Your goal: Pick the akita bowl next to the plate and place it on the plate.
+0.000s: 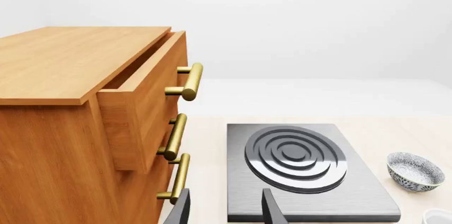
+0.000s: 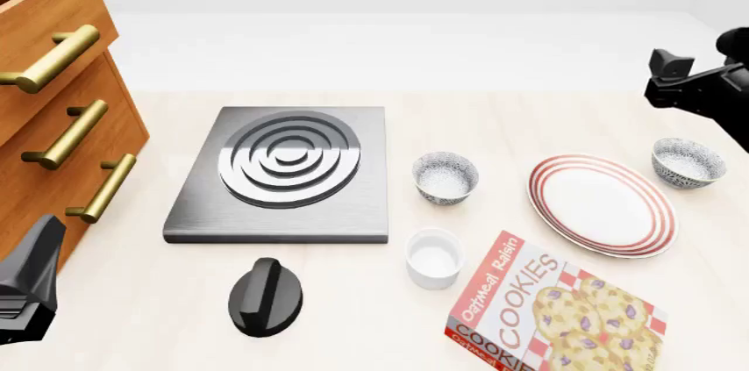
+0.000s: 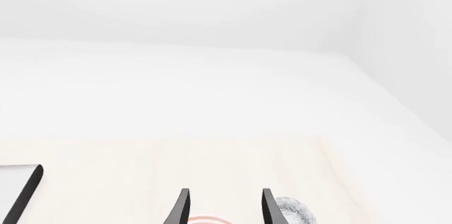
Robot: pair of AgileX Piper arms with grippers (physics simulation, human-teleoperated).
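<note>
Front view: the plate (image 2: 602,204) lies on the table's right side. One akita bowl (image 2: 687,162) sits just beside its far-right rim; a second speckled bowl (image 2: 446,177) sits to its left, near the stove plate (image 2: 284,174). Right gripper (image 2: 685,90) hangs above the right bowl; jaw state indiscernible here. 
Left wrist view: left gripper (image 1: 224,211) stands parted, empty, by the wooden drawer cabinet (image 1: 84,123). 
Right wrist view: fingers (image 3: 182,208) parted, empty, bowl beside them.

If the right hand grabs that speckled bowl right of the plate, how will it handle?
The akita bowl looks rigid and small, so probably light. Its curved glazed wall may slip between fingers; gripping the rim seems safer. Its narrow base might let it tip if nudged toward the plate.
</note>
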